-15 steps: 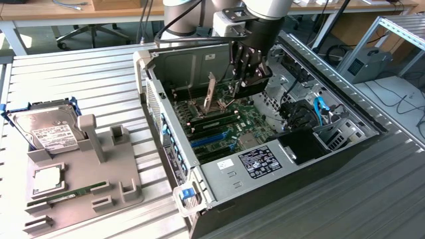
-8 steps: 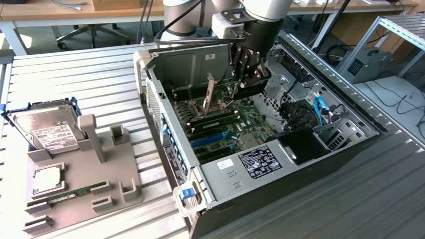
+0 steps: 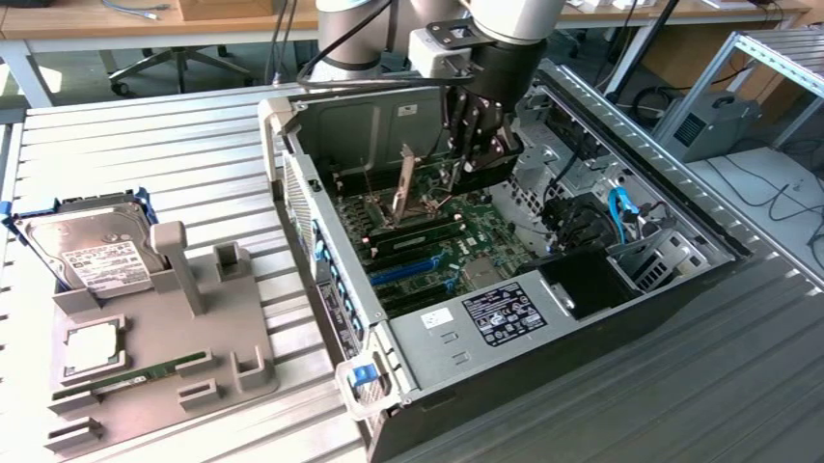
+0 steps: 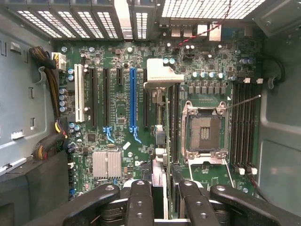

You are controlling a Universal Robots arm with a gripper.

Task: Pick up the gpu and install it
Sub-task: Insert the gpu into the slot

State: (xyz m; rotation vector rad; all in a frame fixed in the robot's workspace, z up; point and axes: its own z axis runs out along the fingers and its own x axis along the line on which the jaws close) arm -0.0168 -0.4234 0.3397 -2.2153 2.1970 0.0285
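My gripper (image 3: pixel 480 145) reaches down into the open computer case (image 3: pixel 580 386) and is shut on the gpu (image 3: pixel 457 177), a thin black card held on edge above the motherboard (image 4: pixel 117 141). In the wrist view the gpu (image 4: pixel 160 141) runs edge-on from between the two black fingers (image 4: pixel 140 202) toward the case's rear vents. Its pale metal end bracket (image 4: pixel 162 73) is at the far end. The card hangs just beside the blue slot (image 4: pixel 133 99), over the black slots between that slot and the CPU socket (image 4: pixel 204 132). I cannot tell whether its edge touches a slot.
At the exterior view's left, a grey fixture (image 3: pixel 193 328) on the slatted table holds a silver hard drive (image 3: pixel 91 246) and a slim green memory stick (image 3: pixel 149 371). Inside the case are a heatsink (image 4: pixel 106 164), cable bundles (image 4: pixel 51 94) and blue cables (image 3: pixel 618 217).
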